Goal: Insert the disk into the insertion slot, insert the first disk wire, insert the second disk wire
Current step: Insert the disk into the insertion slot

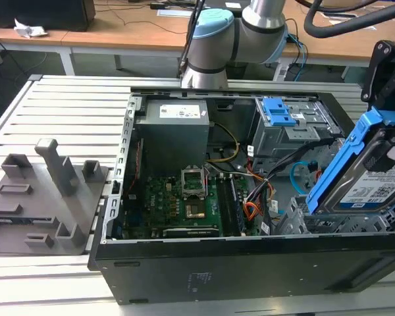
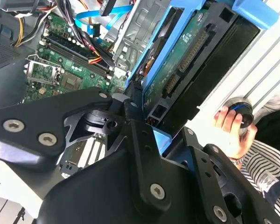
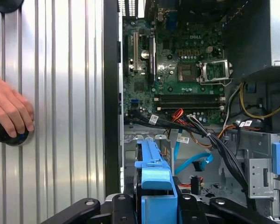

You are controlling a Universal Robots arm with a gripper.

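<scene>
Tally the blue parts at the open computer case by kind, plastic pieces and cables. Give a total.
Bright blue plastic pieces: 2 (carrier framing the disk; clip on the taller cage)
Light-blue flat cable: 1
Total: 3

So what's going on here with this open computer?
The robot arm's hand is shut on the disk, a hard drive in a blue carrier, holding it tilted above the insertion slot at one end of the open computer case. It isn't seated yet. A person's hand rests on a black knob on the table beside the case.
</scene>
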